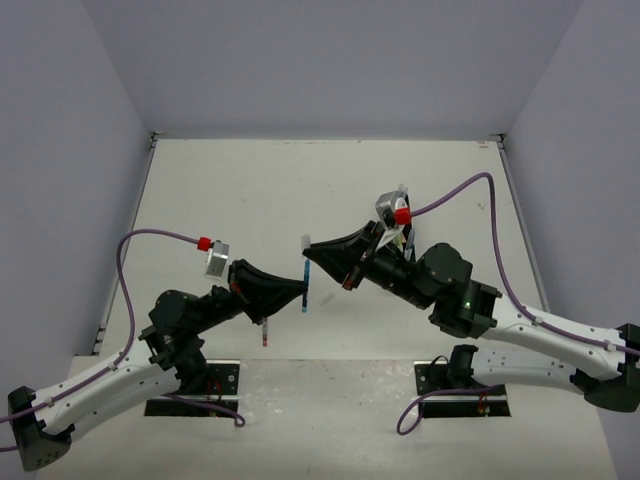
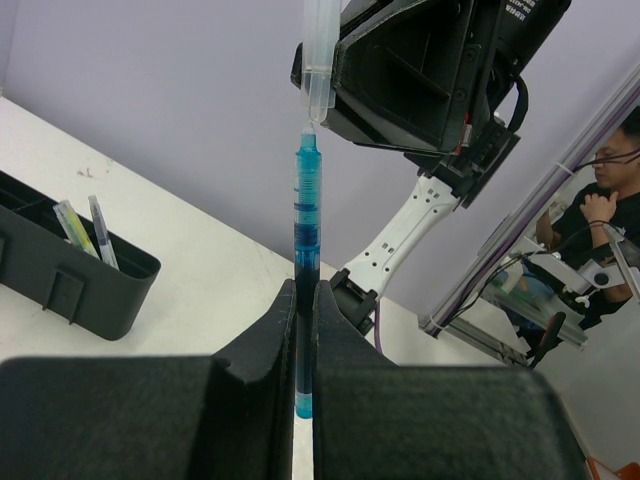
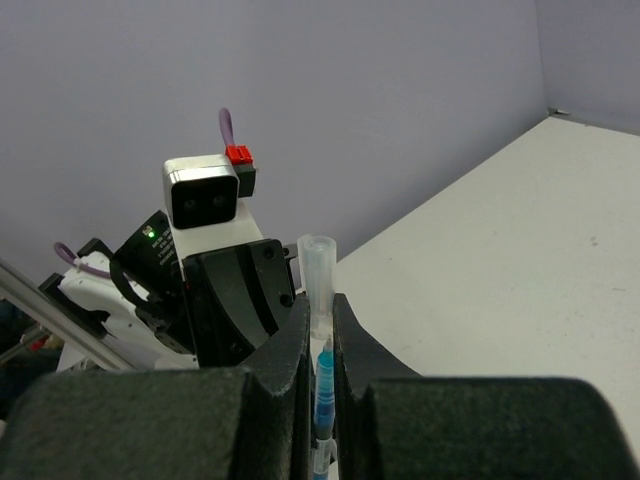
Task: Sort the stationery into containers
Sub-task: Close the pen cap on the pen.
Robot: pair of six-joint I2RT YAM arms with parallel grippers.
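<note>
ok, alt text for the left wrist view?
Close-up: left gripper, jaws shut on an upright blue pen, its tip right at the lower end of a clear cap held by the right gripper above. A black tray holding a few pens sits at left on the white table; a person sits in the background at far right.

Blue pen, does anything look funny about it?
Yes. The blue pen is held up off the table. The left tool is shut on its barrel, and the right tool pinches its clear cap right at the pen's tip, not pushed on.
</note>
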